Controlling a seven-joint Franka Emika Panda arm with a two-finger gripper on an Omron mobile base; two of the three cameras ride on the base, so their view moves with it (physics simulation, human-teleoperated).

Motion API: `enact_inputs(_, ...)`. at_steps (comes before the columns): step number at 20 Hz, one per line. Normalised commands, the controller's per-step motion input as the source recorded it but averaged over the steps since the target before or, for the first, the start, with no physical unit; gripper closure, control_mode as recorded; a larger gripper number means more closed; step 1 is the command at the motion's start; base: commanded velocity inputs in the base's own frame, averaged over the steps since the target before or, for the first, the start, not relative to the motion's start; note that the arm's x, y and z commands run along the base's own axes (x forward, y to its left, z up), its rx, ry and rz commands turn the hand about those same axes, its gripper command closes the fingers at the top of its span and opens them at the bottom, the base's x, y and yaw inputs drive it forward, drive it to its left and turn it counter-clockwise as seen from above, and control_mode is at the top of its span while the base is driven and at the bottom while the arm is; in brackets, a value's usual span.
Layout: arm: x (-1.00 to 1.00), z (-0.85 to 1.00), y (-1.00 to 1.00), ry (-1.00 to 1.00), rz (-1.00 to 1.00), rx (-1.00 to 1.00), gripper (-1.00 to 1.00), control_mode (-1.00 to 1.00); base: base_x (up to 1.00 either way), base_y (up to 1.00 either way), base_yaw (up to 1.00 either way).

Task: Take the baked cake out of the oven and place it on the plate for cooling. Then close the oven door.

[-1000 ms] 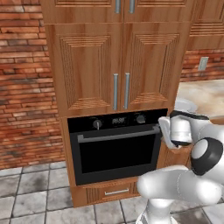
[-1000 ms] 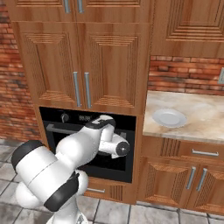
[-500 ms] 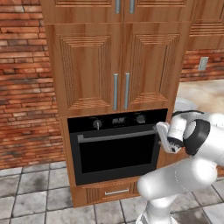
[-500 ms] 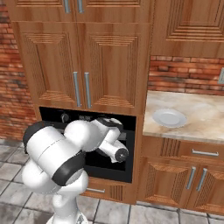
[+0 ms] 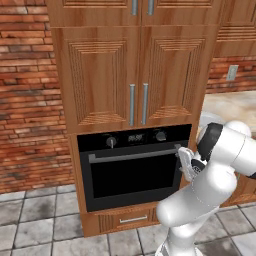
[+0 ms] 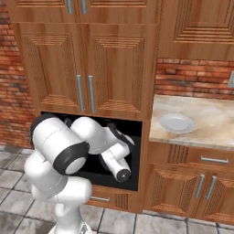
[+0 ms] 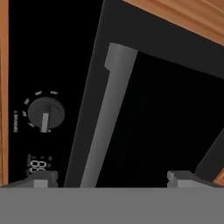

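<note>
The oven, black with two round knobs and a small display, sits built into a tall column of brown wooden cabinets. The oven door is shut flat against the front, its long silver handle running across just below the control strip. The gripper stands close before the right end of that handle, jaws spread wide and holding nothing; in the hand view the handle passes between the two dark fingertips without touching either, with one knob and the display off to one side. In the left base view the white arm reaches in from the lower right and covers the oven's right edge. In the right base view the arm's bulk hides most of the oven front. The plate, white and round, lies bare on the pale stone counter to the right of the oven column, well apart from the gripper. A red brick wall flanks the cabinets, above a grey tiled floor. A narrow drawer lies under the oven. With the door shut, the cake cannot be seen.
</note>
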Motion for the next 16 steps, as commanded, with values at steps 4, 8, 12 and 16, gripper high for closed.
enact_inputs(4, 0.05, 0.06, 0.0, 0.0, -0.04, 0.06, -1.0, -1.0, 0.0, 0.0, 0.0)
enact_inputs(8, 0.17, 0.16, 0.0, 0.0, -0.01, 0.06, -1.0, -1.0, 0.0, 0.0, 0.0)
enact_inputs(12, 0.22, 0.25, -0.02, 0.01, 0.0, 0.09, -1.0, -1.0, 0.0, 0.0, 0.0)
enact_inputs(16, 0.22, 0.2, 0.0, 0.02, 0.0, 0.07, -1.0, -1.0, 0.0, 0.0, 0.0)
